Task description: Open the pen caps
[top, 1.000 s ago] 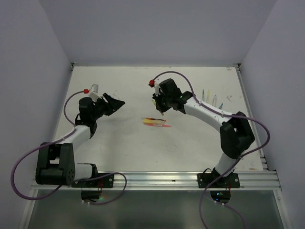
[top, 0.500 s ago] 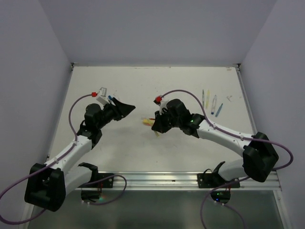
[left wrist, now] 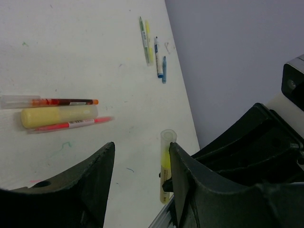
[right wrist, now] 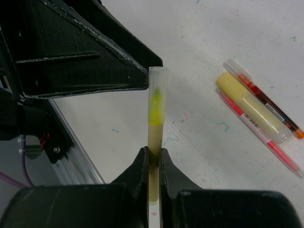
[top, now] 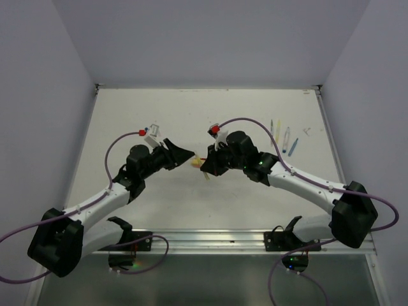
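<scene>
My right gripper (right wrist: 154,154) is shut on the body of a pale yellow pen (right wrist: 155,128) and holds it above the table. The pen's clear cap (right wrist: 158,78) is on and covers a yellow-green tip. My left gripper (left wrist: 141,147) is open. Its right finger (left wrist: 183,161) stands right beside the cap (left wrist: 167,140), and the cap is not between the jaws. In the top view the left gripper (top: 185,155) and right gripper (top: 208,167) meet tip to tip at mid table.
A red pen (left wrist: 61,101), a fat yellow highlighter (left wrist: 59,115) and a pink-red pen (left wrist: 71,124) lie together on the table below the grippers. Several thin pens (top: 280,134) lie at the far right. An aluminium rail (top: 210,239) runs along the near edge.
My left gripper has swung right and come up to the right gripper. My right gripper has moved nearer and left, and up a little, and now holds the pale yellow pen.
</scene>
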